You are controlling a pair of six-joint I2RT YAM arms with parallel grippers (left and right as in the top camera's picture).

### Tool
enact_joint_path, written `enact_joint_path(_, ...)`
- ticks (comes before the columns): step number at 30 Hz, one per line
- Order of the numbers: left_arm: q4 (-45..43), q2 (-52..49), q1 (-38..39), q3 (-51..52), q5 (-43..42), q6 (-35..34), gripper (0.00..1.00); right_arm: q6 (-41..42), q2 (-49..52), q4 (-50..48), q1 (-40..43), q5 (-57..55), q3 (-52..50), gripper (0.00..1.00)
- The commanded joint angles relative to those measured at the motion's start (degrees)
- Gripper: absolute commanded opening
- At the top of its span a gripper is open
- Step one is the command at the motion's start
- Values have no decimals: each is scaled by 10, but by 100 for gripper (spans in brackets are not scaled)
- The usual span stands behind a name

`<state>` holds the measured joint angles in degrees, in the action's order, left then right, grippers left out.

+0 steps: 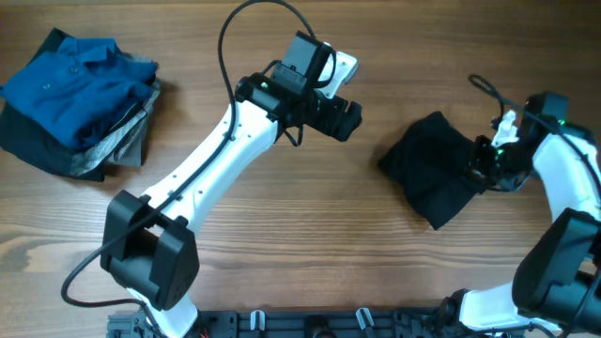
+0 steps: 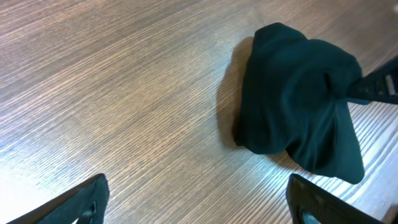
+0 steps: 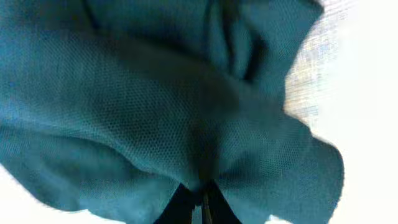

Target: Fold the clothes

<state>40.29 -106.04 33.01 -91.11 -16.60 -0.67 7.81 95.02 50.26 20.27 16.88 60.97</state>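
Note:
The black T-shirt [image 1: 434,167] lies bunched in a crumpled heap at the right of the table. It also shows in the left wrist view [image 2: 298,106] and fills the right wrist view [image 3: 155,93]. My right gripper [image 1: 482,160] is shut on the shirt's right edge, its fingertips [image 3: 202,196] pinched together on a fold of fabric. My left gripper [image 1: 346,120] is open and empty, hovering over bare wood left of the shirt, its two fingertips wide apart [image 2: 199,199].
A pile of folded garments with a blue collared shirt [image 1: 80,84] on top sits at the far left over grey and charcoal pieces [image 1: 113,150]. The wooden table [image 1: 310,235] is bare between the arms except for the shirt.

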Motion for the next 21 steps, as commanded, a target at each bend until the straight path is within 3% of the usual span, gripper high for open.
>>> enact_joint_path(1,4,-6,-2,0,-14,7,91,111,-3,-122,-3,-9,-55,4)
enact_joint_path(4,21,-16,-3,0,-13,7,94,151,13,-267,-3,-42,-86,4)
enact_joint_path(7,47,-26,-4,0,-13,7,95,133,16,-327,-3,-43,-76,5)
enact_joint_path(9,56,-30,-4,1,-14,7,98,81,4,-299,-2,-21,-49,23)
enact_joint_path(13,59,-33,-4,1,-14,7,99,53,-47,-101,-2,14,23,39)
enact_joint_path(14,59,-33,-4,1,-15,7,96,60,-59,-55,-2,19,30,37)
enact_joint_path(18,66,-35,-4,2,-38,7,58,88,-69,86,-6,78,19,5)
enact_joint_path(19,66,-36,-4,1,-48,7,56,88,-67,110,-13,67,5,5)
enact_joint_path(21,60,-38,-4,2,-67,7,65,115,-61,93,-30,25,-46,6)
